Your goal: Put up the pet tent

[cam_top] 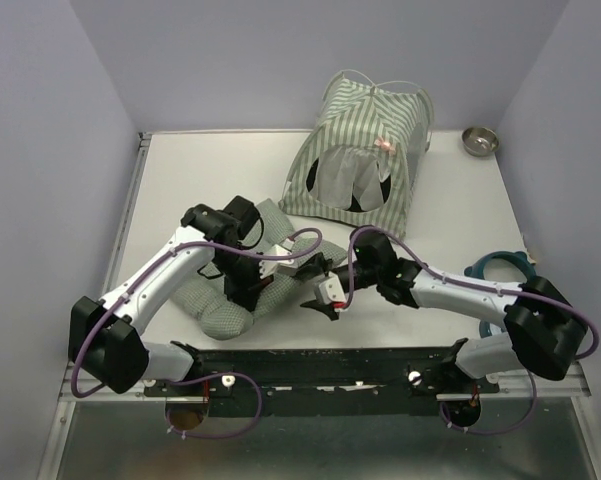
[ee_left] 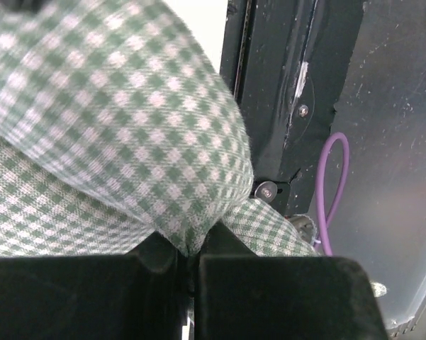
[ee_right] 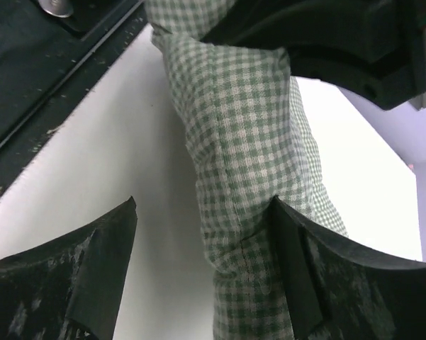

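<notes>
My left gripper [ee_left: 190, 251] is clamped on the checked cushion [cam_top: 225, 310]; my right gripper [ee_right: 204, 205] has its jaws apart beside it. The pet tent [cam_top: 365, 150], green-and-white striped with a grey mesh window [cam_top: 340, 175], stands upright at the far side of the table [cam_top: 230, 170].

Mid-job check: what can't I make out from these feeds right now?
- Pet tent interior: top view, dark behind its mesh flap.
- Left gripper hold depth: left wrist view, checked cushion bulges over it.
- Teal ring: top view, right arm covers part.
- Cushion's ends: right wrist view, cropped.
</notes>
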Available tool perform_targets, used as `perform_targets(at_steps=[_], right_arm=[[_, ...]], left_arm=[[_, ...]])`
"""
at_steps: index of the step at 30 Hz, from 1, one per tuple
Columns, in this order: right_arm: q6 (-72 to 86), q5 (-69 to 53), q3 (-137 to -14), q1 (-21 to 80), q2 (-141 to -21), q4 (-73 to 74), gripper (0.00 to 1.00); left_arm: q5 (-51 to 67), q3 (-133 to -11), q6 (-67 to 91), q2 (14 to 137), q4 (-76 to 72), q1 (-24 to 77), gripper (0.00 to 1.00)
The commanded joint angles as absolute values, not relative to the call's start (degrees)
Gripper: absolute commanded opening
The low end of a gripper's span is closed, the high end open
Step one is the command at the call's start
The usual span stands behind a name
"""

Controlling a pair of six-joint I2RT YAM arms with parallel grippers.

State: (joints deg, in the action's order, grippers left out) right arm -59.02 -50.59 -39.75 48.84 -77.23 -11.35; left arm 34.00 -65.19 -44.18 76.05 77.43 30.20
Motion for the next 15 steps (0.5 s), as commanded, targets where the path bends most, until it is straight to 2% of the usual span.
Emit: perform_targets(at_steps=[1,2,3,4,5,6,8,9,13,14,15], right_arm=[[-62.67,-43.78,-39.29,50.53,-81.2,-20.56,0.65],[-62.93,-43.07,-39.9,50.62,-81.56,-19.78,0.43],[-62.84,-42.02,-40.25,50.54,-81.39,-18.99,0.26],[-62.84,-41.05,-40.25,50.54,-80.86,-18.29,0.1],[-63.45,-40.26,-39.82,50.54,-79.82,-16.72,0.01],[-63.63,-40.17,-39.21,50.62,-78.76,-15.74,0.01],[-63.11,-40.86,-37.54,50.54,-75.86,-13.11,0.01],[-63.11,-41.91,-36.92,50.54,-74.11,-10.66,0.01],[-62.85,-42.72,-36.47,50.71,-67.16,3.3,0.01],[-62.23,-42.28,-36.65,50.71,-65.76,6.73,0.01],[-61.36,-41.93,-36.65,50.71,-64.26,10.42,0.01]], left_arm=[[39.9,-68.55,-44.83,75.67,77.17,31.99,0.12],[40.16,-69.16,-44.22,75.5,77.08,31.99,0.23],[40.17,-69.78,-41.86,74.98,76.38,31.82,0.32],[39.64,-70.48,-39.31,74.36,75.33,31.03,0.39],[40.07,-71.53,-38.94,73.75,75.76,28.85,0.46],[41.64,-72.41,-39.11,73.13,76.37,25.17,0.56],[43.76,-75.66,-39.02,73.04,77.69,17.36,0.64],[42.99,-77.41,-37.46,73.39,77.17,14.01,0.68],[36.84,-80.6,-28.48,77.51,70.42,0.55,0.94],[35.52,-79.81,-28.74,79.26,69.53,-3.3,0.99],[33.51,-78.15,-28.91,80.5,68.13,-3.95,0.99]])
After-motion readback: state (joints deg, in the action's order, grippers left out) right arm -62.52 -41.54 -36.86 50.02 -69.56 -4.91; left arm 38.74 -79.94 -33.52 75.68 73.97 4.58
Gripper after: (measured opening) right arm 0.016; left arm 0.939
